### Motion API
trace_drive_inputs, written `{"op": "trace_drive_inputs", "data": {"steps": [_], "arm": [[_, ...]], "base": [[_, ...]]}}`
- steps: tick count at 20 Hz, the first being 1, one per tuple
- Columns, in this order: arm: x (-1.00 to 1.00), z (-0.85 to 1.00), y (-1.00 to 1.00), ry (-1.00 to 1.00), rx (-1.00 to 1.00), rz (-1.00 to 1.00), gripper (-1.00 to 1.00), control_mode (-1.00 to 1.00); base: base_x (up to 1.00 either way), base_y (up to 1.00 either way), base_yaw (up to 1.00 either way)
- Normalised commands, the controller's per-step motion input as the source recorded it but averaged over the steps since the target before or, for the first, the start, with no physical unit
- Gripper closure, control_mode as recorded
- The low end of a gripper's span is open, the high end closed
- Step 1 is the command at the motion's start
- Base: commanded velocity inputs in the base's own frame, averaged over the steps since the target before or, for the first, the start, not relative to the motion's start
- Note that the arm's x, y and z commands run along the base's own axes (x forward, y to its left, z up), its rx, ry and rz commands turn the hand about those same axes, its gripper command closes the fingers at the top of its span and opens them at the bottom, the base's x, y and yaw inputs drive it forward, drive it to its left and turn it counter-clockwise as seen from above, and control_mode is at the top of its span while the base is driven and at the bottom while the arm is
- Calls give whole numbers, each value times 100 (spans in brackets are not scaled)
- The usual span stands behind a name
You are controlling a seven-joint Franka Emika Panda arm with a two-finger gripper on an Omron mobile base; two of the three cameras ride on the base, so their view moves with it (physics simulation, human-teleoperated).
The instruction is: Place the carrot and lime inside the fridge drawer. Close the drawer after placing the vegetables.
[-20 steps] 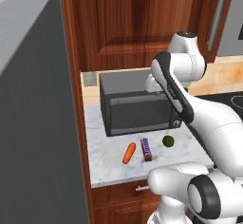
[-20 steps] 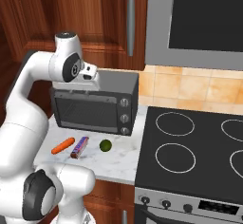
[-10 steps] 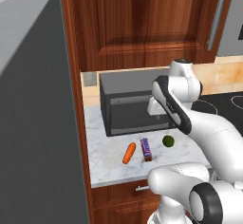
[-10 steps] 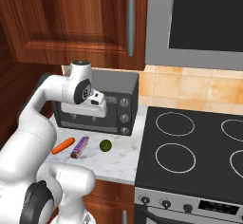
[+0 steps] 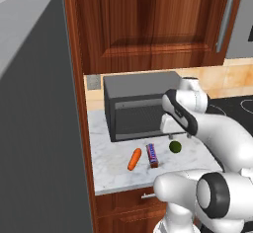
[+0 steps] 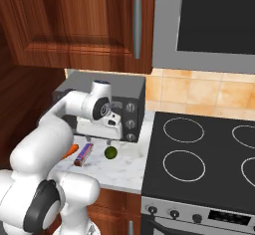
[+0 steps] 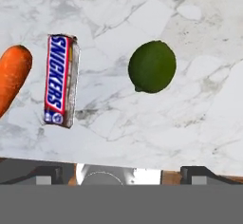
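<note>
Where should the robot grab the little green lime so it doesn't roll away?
Probably straight down from above, fingers closing across the lime's widest middle. It is a round ball lying free on the marble counter, with bare space on every side and the candy bar well apart.

The only readable lettering was the word "SNICKERS", in white-edged blue capitals on a white and red panel, running lengthwise along the snack bar (image 7: pixel 61 80) wrapper. In the hand view the bar lay on the marble counter (image 7: pixel 142 123) ahead of the pincer (image 7: pixel 118 173) and off to its left, between the carrot (image 7: pixel 13 76) and the lime (image 7: pixel 152 67). In both base views the wrapper's print was too small to read.
</note>
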Motion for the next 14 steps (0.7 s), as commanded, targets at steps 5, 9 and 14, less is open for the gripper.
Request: {"op": "trace_drive_inputs", "data": {"steps": [5,9,14], "arm": [[1,-20,-9,3,0,0,-100,-100],[0,-23,-8,0,0,0,-100,-100],[0,-40,-5,-2,0,0,-100,-100]], "base": [[0,0,0],[0,0,0],[0,0,0]]}}
